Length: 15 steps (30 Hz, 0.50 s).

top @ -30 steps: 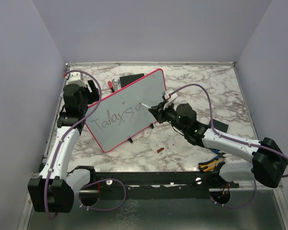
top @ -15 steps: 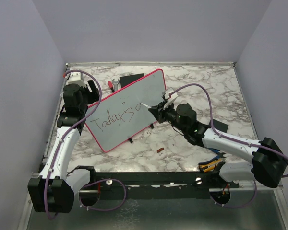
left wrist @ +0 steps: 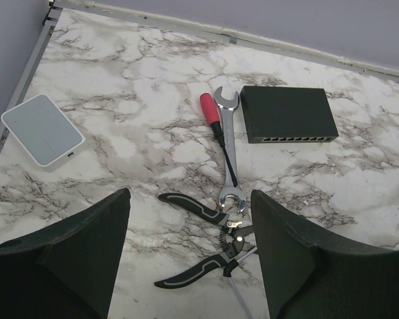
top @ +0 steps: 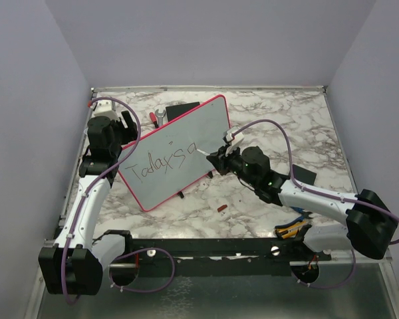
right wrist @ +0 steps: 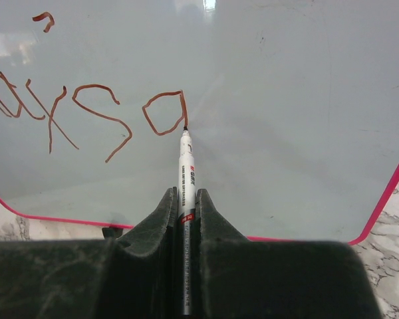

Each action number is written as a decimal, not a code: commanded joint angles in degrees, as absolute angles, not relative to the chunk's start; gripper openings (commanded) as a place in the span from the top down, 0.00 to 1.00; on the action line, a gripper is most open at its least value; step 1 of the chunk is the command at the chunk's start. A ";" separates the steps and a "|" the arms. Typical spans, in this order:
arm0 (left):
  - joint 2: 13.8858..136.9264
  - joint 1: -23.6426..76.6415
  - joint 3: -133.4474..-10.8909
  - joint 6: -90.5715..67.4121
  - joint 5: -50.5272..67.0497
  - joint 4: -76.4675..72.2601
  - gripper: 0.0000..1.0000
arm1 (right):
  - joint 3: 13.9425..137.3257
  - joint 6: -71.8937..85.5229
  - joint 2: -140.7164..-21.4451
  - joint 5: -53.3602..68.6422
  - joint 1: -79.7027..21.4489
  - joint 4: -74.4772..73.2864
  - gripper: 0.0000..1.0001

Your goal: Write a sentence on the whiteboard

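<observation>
Right claw (right wrist: 186, 197), clamped shut on the marker (right wrist: 185, 166), has added the stem of the "a"; the tip sits at that letter's 4 o'clock. The sentence (top: 163, 161) still lacks "gift". The whiteboard (right wrist: 286, 100) stands toward the counter's (top: 286, 119) 9 o'clock. Left claw (left wrist: 189, 199) gapes wide and holds nothing.

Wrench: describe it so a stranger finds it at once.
Look behind the whiteboard, near the table's back edge, for a flat black box. The wrench lies just left of it, alongside a red-handled screwdriver. It alone is all bare silver, with an open head at each end.
</observation>
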<state>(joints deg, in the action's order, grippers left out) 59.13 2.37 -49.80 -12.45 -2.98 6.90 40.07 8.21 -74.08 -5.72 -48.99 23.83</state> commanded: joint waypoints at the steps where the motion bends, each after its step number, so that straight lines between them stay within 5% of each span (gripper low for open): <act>1: 58.62 2.90 -48.34 -12.57 -1.47 8.15 0.26 | 39.13 8.62 -75.39 -6.53 -48.60 22.95 1.00; 15: 58.54 2.88 -48.34 -12.49 -1.58 8.11 0.26 | 39.06 8.27 -74.88 -10.12 -48.60 21.07 1.00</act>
<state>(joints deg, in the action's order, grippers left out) 59.13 2.37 -49.80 -12.43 -2.98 6.90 40.05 8.21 -74.37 -6.52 -48.99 23.31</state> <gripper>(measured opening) 0.739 0.102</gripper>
